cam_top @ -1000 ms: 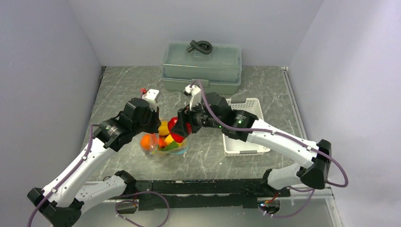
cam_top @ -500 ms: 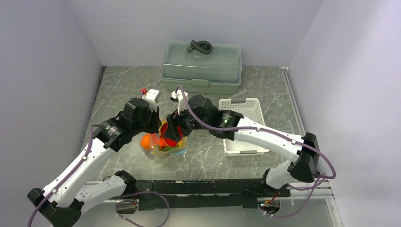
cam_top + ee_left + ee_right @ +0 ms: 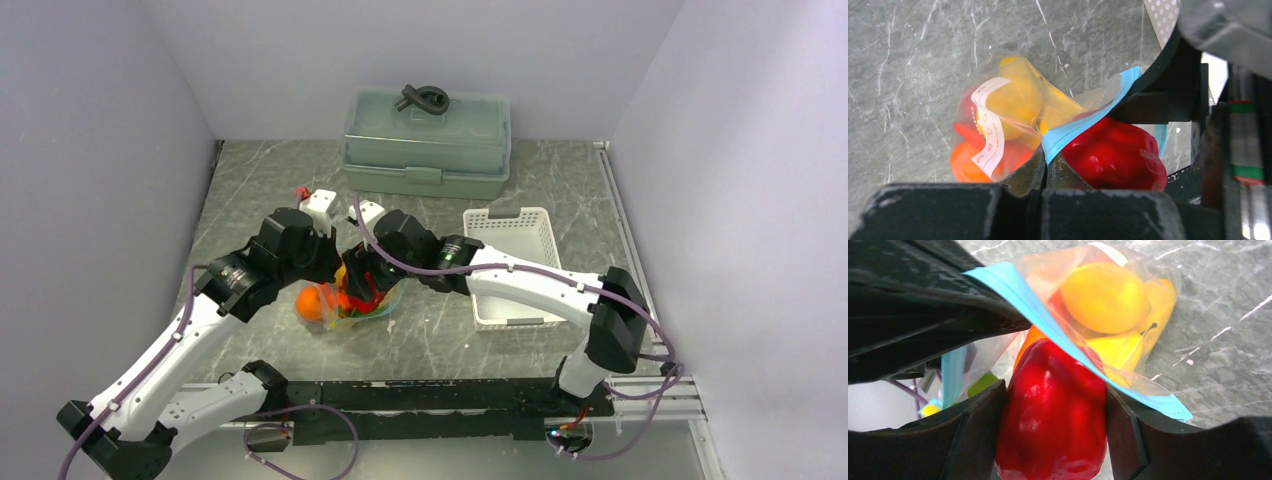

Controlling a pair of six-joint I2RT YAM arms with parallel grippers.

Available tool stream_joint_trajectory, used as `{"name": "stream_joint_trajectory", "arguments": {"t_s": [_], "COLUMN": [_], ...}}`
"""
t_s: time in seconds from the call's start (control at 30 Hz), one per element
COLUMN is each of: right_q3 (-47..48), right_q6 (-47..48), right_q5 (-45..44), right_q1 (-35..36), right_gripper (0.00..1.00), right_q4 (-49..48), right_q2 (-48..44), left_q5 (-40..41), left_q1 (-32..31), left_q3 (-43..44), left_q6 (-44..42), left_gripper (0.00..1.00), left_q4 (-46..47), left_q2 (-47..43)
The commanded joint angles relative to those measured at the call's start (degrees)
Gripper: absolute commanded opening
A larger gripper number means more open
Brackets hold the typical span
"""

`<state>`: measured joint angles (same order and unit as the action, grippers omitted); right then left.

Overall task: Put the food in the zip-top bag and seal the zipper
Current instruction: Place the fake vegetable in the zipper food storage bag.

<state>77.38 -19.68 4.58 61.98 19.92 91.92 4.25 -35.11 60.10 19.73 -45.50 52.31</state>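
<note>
My left gripper [image 3: 1046, 166] is pressed together on the near lip of the zip-top bag [image 3: 998, 115], pinching the clear plastic and the teal zipper [image 3: 1088, 117] where the strip bends down to my fingertips. From above, that gripper [image 3: 333, 268] is over the left half of the table [image 3: 260, 180], closer to the near edge than to the far one, and the bag [image 3: 372, 310] lies there on the marble just beside it.

Through the plastic I see a yellow fruit [image 3: 1018, 97] high in the bag and an orange one [image 3: 965, 165] low on the left, against the bag's white printed label. My right wrist camera also catches a sliver of green food [image 3: 983, 382] at the left of the opening.

The zipper [image 3: 1048, 325] is not closed: one teal edge crosses in front of the red pepper [image 3: 1048, 450] and the other curves behind it, so the pepper [image 3: 1113, 150] sits in the bag's mouth between the two strips. My right gripper [image 3: 1054, 405] is clamped on that pepper, one finger against each side.

To the right of the bag, apart from it, the white lattice basket [image 3: 515, 225] stands in the right half of the table. The grey-green lidded box [image 3: 425, 135] sits at the middle of the far edge.
</note>
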Motion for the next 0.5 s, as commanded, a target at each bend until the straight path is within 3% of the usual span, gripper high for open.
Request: {"name": "stream_joint_trajectory", "arguments": {"t_s": [0.0,0.17,0.23,0.47], "right_q3": [2.9,3.4,3.2,2.9], "right_q6": [-1.0,-2.8,-3.6,-4.8], "right_q5": [-4.0,-6.4,-7.7,-9.5], "right_q1": [0.2,0.2,0.2,0.2], "right_gripper": [0.34,0.51,0.63,0.81], "right_q4": [-2.3,-4.0,-4.6,-5.2], "right_q2": [0.6,0.6,-0.1,-3.0], "left_q5": [-1.6,-1.5,-1.4,-0.8], "left_q1": [0.3,0.2,0.2,0.4], "left_q3": [0.1,0.0,0.1,0.2], "left_q6": [-1.0,-1.0,-0.9,-0.7], "left_gripper": [0.0,0.0,0.0,0.0], "left_q4": [3.0,3.0,2.9,2.7], "left_q2": [-1.2,-1.2,-1.2,-0.9]}}
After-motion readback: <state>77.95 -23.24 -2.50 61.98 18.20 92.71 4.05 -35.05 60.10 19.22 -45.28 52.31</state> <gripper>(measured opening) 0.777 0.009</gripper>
